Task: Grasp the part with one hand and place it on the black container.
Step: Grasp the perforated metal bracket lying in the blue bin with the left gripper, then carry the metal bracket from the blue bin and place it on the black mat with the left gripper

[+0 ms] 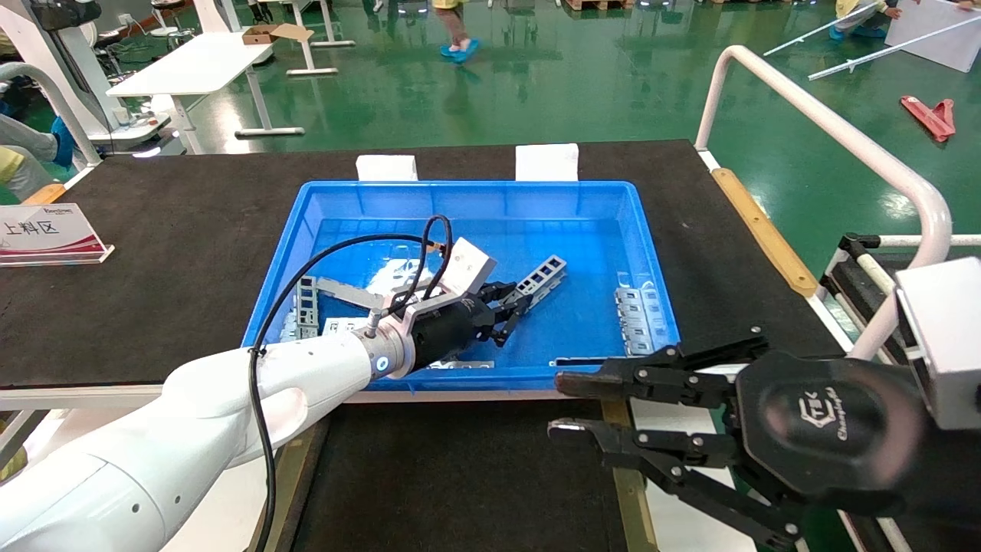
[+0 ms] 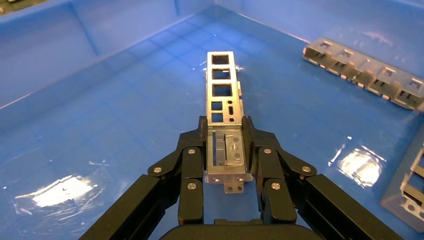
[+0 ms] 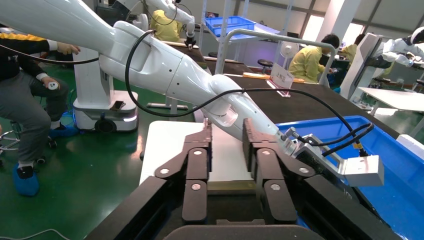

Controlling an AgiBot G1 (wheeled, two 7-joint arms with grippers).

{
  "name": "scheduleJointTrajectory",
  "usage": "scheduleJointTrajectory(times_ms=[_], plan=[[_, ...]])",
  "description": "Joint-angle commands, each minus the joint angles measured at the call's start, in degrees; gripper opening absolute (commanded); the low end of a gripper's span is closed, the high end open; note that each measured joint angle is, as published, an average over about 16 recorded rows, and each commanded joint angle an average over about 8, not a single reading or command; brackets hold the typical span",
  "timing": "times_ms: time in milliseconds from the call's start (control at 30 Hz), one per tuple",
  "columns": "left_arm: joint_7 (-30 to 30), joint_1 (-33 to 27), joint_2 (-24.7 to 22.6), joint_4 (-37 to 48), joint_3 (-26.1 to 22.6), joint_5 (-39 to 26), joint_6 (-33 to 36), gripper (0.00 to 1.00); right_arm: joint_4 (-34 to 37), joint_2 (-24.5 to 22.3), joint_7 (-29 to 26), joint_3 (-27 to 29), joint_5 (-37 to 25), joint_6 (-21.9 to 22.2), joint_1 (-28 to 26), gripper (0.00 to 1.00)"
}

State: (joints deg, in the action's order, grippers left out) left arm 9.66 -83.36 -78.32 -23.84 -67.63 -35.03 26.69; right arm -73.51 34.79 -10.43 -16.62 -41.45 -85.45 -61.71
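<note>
- Your left gripper (image 1: 512,305) is down inside the blue bin (image 1: 337,201), centre of the head view, and its fingers (image 2: 251,145) are clamped on both sides of the part (image 1: 541,277).
- In the left wrist view the part (image 2: 223,95) sticks straight out from the left gripper (image 2: 226,150), ladder cut-outs facing up, its near end pinched between the two black pads.
- The far end of the part points toward the upper right of the head view, over the blue floor of the bin; you cannot tell whether it touches the floor.
- More metal pieces lie in the bin: a row (image 1: 638,318) at the right wall, and a cluster (image 1: 310,307) at the left, partly behind your arm.
- Your right gripper (image 1: 571,410) hangs at the lower right of the head view, outside the bin just past its near rim, jaws spread apart and holding nothing.
- The black container (image 1: 460,475) lies at the bottom centre, below the bin, with a brownish strip (image 1: 625,475) along its right edge.
</note>
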Motion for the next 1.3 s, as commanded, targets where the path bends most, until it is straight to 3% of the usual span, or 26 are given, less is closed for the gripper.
scheduleJointTrajectory(times_ms=[33,367,633,833,1100,1300], plan=[[0.1,0.0,0.0,0.0,-0.2,0.8,-0.3,0.00,0.0,0.0,0.0,0.0,0.0,0.0,0.0,0.00],[1.7,-2.0,0.0,-0.4,-1.1,4.1,-0.4,0.00,0.0,0.0,0.0,0.0,0.0,0.0,0.0,0.00],[3.5,-4.0,0.6,-0.3,-0.7,7.3,4.4,0.00,0.0,0.0,0.0,-0.1,0.0,0.0,0.0,0.00],[6.0,-4.5,2.5,0.2,0.7,9.9,14.3,0.00,0.0,0.0,0.0,-0.1,0.1,0.0,0.0,0.00],[9.9,-2.5,7.8,-0.1,2.7,13.3,35.6,0.00,0.0,0.0,0.1,-0.1,0.1,0.1,0.0,0.00],[9.9,-1.5,9.8,0.9,2.4,13.5,43.0,0.00,0.0,-0.1,0.1,-0.1,0.1,0.1,0.0,0.00]])
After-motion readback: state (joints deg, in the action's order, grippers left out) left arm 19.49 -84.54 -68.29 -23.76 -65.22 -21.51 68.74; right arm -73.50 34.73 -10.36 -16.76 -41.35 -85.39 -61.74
